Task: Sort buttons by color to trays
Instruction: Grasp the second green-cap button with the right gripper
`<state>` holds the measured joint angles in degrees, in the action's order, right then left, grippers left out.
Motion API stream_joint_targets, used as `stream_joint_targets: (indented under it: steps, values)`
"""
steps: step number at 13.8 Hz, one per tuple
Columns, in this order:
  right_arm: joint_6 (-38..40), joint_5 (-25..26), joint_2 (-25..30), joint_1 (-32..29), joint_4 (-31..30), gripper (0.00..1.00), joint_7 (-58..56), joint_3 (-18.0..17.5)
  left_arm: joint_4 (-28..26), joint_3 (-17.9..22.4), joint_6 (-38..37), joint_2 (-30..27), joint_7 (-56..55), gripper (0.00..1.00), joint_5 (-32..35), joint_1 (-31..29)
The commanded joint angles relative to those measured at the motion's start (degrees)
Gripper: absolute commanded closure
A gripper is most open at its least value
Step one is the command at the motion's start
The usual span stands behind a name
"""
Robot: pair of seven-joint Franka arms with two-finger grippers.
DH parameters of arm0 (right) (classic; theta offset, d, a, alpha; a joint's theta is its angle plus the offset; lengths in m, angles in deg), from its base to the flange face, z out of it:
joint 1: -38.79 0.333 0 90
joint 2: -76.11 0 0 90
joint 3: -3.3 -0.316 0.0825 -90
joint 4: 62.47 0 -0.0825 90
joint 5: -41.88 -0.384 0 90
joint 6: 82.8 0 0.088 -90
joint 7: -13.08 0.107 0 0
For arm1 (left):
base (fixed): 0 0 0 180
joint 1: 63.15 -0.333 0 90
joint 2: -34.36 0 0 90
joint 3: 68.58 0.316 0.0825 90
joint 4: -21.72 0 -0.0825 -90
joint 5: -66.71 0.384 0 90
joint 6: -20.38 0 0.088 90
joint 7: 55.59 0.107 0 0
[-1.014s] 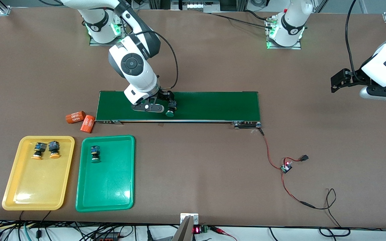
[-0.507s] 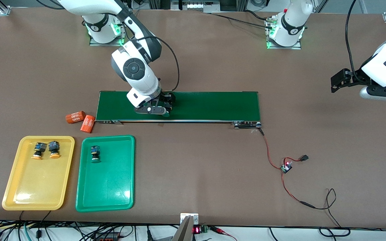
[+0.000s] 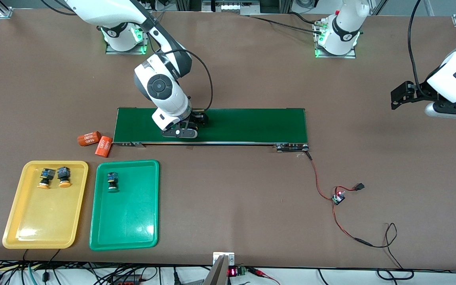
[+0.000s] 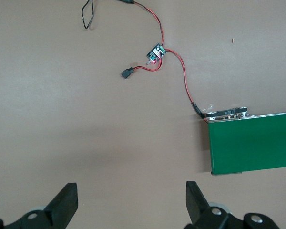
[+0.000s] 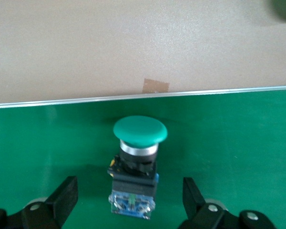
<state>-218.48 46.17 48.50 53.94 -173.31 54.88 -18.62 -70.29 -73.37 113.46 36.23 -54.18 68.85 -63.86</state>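
A green-capped button (image 5: pixel 136 162) lies on its side on the dark-green conveyor belt (image 3: pixel 251 124). My right gripper (image 5: pixel 129 200) is low over it and open, one finger on each side of its blue-and-black body without touching. In the front view the right gripper (image 3: pixel 194 126) hides this button. The yellow tray (image 3: pixel 46 221) holds two orange-capped buttons (image 3: pixel 44 177) (image 3: pixel 63 176). Beside it, the green tray (image 3: pixel 125 221) holds one green-capped button (image 3: pixel 112 181). My left gripper (image 4: pixel 132 200) waits open over bare table at the left arm's end, also seen in the front view (image 3: pixel 400 97).
Two orange cylinders (image 3: pixel 88 138) (image 3: pixel 103 146) lie on the table just off the belt's end at the right arm's side. Red and black wires with a small circuit board (image 3: pixel 338 198) run from the belt's other end toward the front camera.
The right gripper has come down over the green-capped button on the belt, which showed beside it in the front view and is now covered. The left arm has not moved.
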Motion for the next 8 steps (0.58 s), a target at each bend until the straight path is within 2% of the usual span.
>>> stream_joint_targets:
  steps: [1,6,8]
  values:
    - [-1.52,1.59,-0.51,-0.47,-0.43,0.36,-0.93,0.13,1.74,-0.05,-1.41,0.67,0.18,0.00,-0.38,0.18]
    - [-0.99,1.59,-0.08,-1.17,0.09,0.85,-1.54,1.09,1.74,-0.05,-1.41,0.67,0.18,0.00,-0.38,0.18]
    - [1.72,1.68,1.33,-1.78,2.10,0.86,-2.42,1.27,1.74,-0.05,-1.41,0.67,0.27,0.00,-0.38,0.18]
